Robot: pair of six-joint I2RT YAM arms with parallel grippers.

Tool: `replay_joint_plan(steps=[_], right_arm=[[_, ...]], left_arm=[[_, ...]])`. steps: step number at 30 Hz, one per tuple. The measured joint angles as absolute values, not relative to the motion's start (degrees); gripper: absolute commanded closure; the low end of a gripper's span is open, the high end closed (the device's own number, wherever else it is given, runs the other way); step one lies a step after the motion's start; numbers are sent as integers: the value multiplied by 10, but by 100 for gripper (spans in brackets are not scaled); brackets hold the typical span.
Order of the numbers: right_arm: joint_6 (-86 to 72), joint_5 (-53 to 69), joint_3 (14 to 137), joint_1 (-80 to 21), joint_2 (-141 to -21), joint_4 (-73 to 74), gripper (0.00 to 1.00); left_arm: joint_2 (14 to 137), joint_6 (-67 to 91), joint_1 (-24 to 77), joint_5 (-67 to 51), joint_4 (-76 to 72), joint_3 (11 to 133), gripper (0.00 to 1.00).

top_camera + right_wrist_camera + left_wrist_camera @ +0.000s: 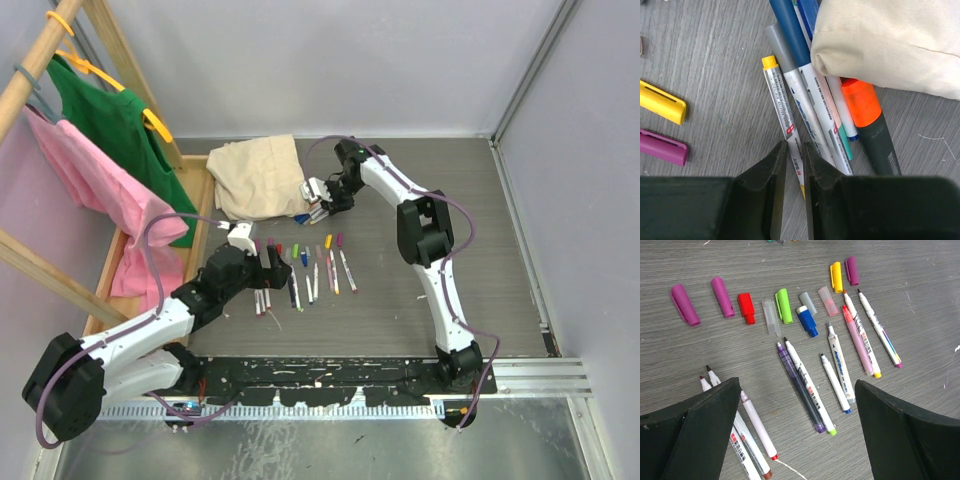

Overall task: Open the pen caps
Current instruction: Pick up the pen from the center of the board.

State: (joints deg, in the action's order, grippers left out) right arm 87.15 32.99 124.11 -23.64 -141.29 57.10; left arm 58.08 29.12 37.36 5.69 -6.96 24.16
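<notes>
Pen caps [783, 305] lie loose in a row across the upper part of the left wrist view, with uncapped pens [835, 384] below them. The left gripper [796, 385] hangs over them, fingers spread wide and holding nothing. At lower centre of the right wrist view, the right gripper [795, 150] pinches the barrel of a yellow-capped pen [782, 107] beside a beige cloth [890, 40].

I see yellow-capped white pen [781, 107] between my black right gripper's [795, 146] jaws, orange-capped black marker [872, 125] beside, beige cloth [890, 40] above.
</notes>
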Motion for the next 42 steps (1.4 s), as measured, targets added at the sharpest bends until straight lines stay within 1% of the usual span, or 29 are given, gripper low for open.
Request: replay_joint_plan(steps=[9,11,13,17,21,28,35,42], right_arm=[[884,309,1239,-239,-1413,573,70],[885,307,1240,-239,-1413,573,71],[886,307,1240,-239,-1413,573,73],[889,300,1242,-239,-1413,585,85],[893,292,1244,-239,-1413,597,86],[892,284,1243,-235,-1411,604,87],[897,261,1196,-210,-1381,608,86],[896,244,1168,-164,-1364,614,81]], left_arm=[[581,293,374,52,-70,241,2],[581,293,374,51,-70,241,2],[581,293,374,51,-70,241,2],[579,294,374,50,-70,241,2],[573,294,374,47,-70,240,2],[569,294,374,47,-70,240,2],[559,294,374,47,-69,237,2],[556,296,374,44,-69,236,2]])
